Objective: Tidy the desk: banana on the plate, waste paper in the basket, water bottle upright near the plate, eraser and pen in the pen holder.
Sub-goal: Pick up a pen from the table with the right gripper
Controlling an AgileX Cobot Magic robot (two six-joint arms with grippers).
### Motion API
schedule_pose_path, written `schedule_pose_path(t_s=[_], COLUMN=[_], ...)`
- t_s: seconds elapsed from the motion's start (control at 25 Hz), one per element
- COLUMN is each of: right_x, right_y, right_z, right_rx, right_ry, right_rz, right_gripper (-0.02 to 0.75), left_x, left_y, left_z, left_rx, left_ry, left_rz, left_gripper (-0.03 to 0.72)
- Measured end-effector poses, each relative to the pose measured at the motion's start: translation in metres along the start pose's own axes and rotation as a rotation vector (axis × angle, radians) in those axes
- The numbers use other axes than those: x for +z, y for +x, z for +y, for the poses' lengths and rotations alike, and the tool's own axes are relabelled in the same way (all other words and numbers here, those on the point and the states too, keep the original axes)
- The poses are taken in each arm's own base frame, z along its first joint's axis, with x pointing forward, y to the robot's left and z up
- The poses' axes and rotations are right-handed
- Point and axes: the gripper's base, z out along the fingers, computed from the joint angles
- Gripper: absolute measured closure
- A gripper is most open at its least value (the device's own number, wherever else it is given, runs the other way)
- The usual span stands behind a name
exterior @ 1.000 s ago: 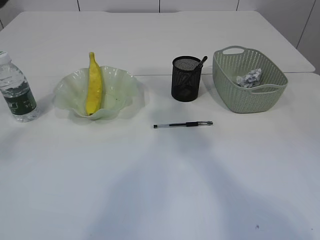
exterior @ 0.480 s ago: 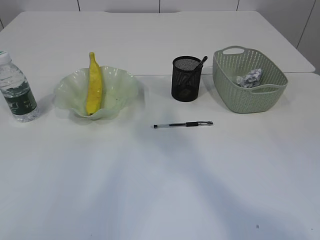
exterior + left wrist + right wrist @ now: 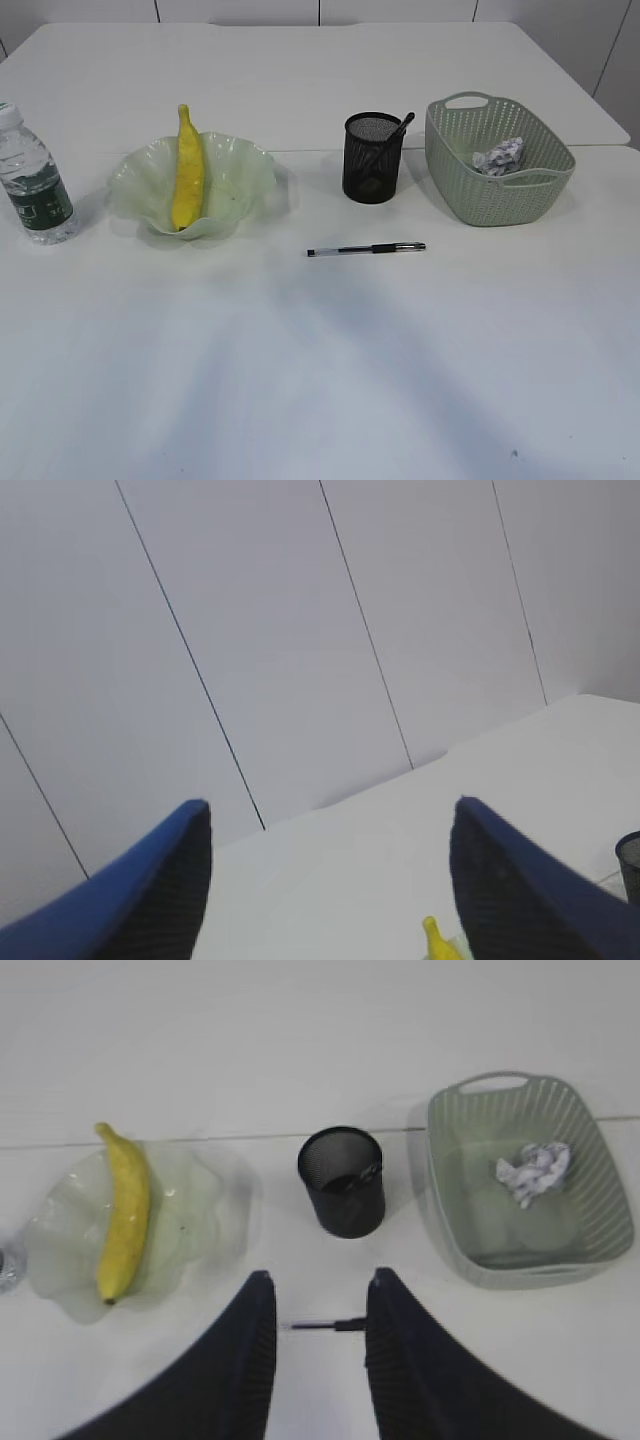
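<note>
One pen (image 3: 322, 1325) left on the table (image 3: 320, 360), lying crosswise beyond your right fingers (image 3: 240, 1360), which stand apart and empty high up, not yet lined up for the pickup. Ahead of them: pen holder (image 3: 343, 1180), banana (image 3: 124, 1212) on plate (image 3: 205, 1215), waste paper (image 3: 534, 1172) in basket (image 3: 580, 1220). Left fingers (image 3: 150, 890) wide apart, raised, idle.

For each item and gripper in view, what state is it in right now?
banana: lying in plate
waste paper: in basket
water bottle: upright
pen: flat on desk
pen holder: upright
left gripper: open, empty
right gripper: part open, empty, well short of pen
</note>
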Motion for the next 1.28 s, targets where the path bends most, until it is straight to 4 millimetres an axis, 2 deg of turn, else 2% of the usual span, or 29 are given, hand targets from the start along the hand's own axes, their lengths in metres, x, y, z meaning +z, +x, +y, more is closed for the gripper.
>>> schedule_pose_path(t_s=[0.16, 0.6, 0.8, 1.0, 1.28], right_x=[-0.011, -0.007, 0.018, 0.044, 0.075], right_y=[0.007, 0.023, 0.056, 0.084, 0.105], right_z=[0.002, 0.000, -0.004, -0.005, -0.003], right_rx=[0.058, 0.114, 0.163, 0.291, 0.469], right_ry=[-0.054, -0.023, 0.040, 0.048, 0.065], right_rz=[0.073, 0.210, 0.339, 0.366, 0.361], right_gripper=[0.507, 0.507, 0.507, 0.507, 0.507], left_x=[-0.003, -0.003, -0.003, -0.003, -0.003], left_y=[-0.002, -0.002, -0.002, -0.002, -0.002], left_z=[0.001, 0.001, 0.001, 0.001, 0.001], left_rx=[0.000, 0.000, 0.000, 0.000, -0.002], left_ry=[-0.004, -0.004, -0.004, -0.004, -0.004], left_rz=[-0.012, -0.010, -0.010, -0.010, -0.010], left_gripper=[0.160, 0.160, 0.160, 0.160, 0.160])
